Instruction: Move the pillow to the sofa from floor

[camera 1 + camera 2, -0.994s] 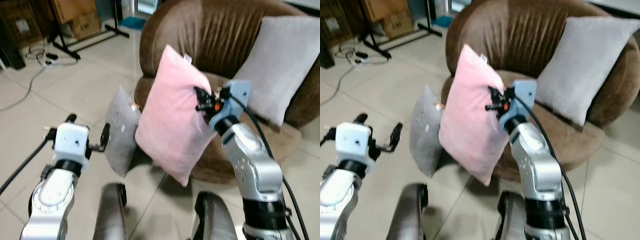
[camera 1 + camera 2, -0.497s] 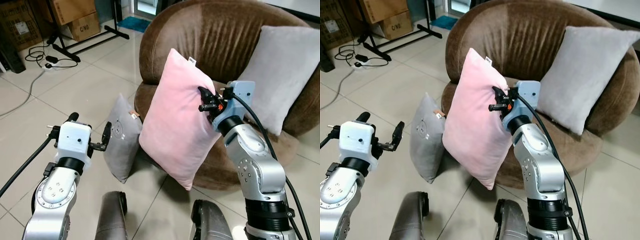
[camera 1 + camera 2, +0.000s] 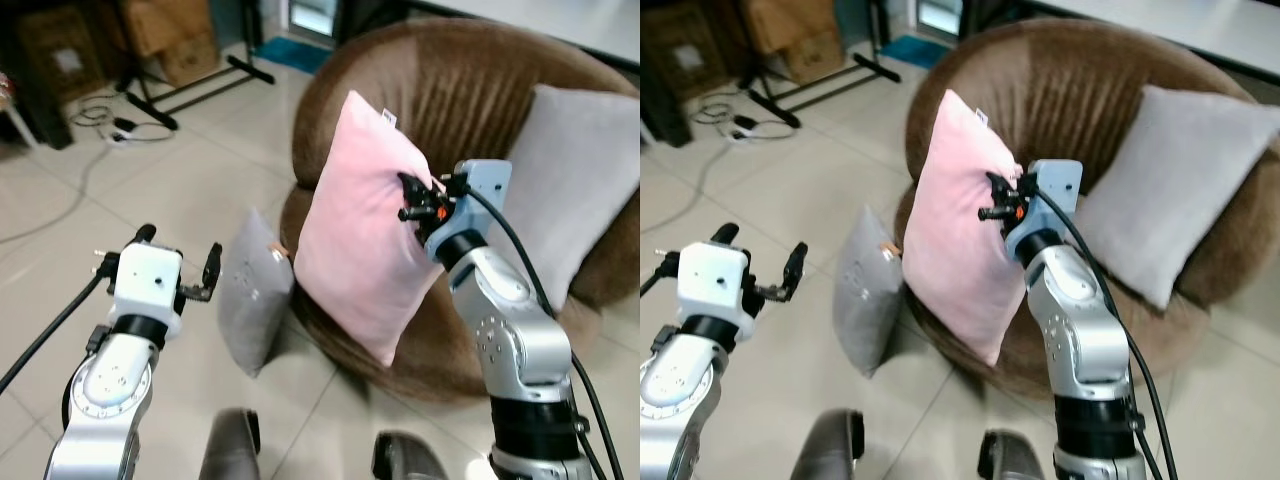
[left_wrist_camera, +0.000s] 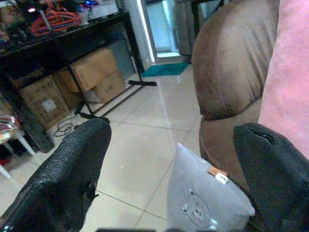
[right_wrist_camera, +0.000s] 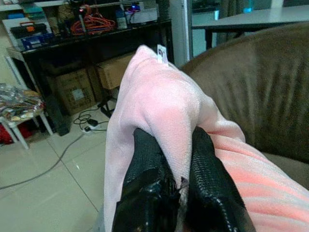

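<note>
My right gripper (image 3: 407, 197) is shut on the edge of a pink pillow (image 3: 365, 225), which hangs upright in front of the round brown sofa (image 3: 450, 95). The pinch shows close up in the right wrist view, with the pink fabric (image 5: 164, 111) bunched between both black fingers (image 5: 147, 166). The pillow's lower corner overlaps the sofa's seat rim. My left gripper (image 3: 177, 263) is open and holds nothing, low on the left above the tiled floor. A small grey pillow (image 3: 253, 300) leans against the sofa base on the floor, also seen between the left fingers (image 4: 200, 205).
A large light grey pillow (image 3: 560, 190) rests against the sofa's right back. Cardboard boxes (image 3: 190, 50), a black stand (image 3: 190, 85) and cables (image 3: 110, 125) lie at the far left. Open tiled floor (image 3: 150, 180) spreads to the left of the sofa.
The pink pillow has risen slightly and moved closer to the sofa with my right gripper. The camera has shifted, so the whole scene has slid. The left arm has risen too.
</note>
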